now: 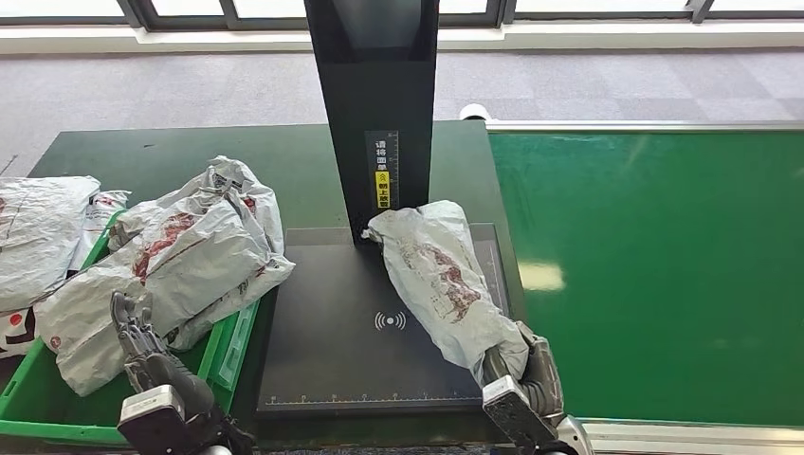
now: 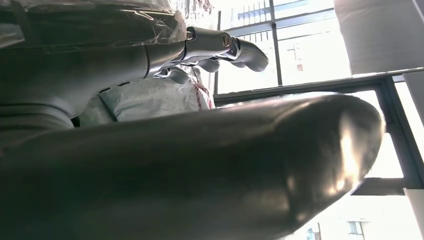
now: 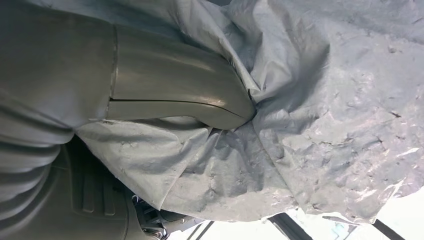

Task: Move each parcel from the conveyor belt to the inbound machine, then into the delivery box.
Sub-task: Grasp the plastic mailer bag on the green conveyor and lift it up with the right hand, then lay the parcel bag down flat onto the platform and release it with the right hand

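Note:
A grey plastic parcel with red print lies on the black inbound machine's scanning plate, its far end against the machine's upright post. My right hand grips the parcel's near end; up close the thumb presses into the crumpled grey bag. My left hand hovers over the near edge of the green delivery box, fingers spread and holding nothing, its fingers stretched out beside a bagged parcel. Several grey parcels are piled in the box.
The green conveyor belt stretches along the right with no parcels on it. More bagged parcels lie at the far left. Windows and grey carpet lie beyond the table.

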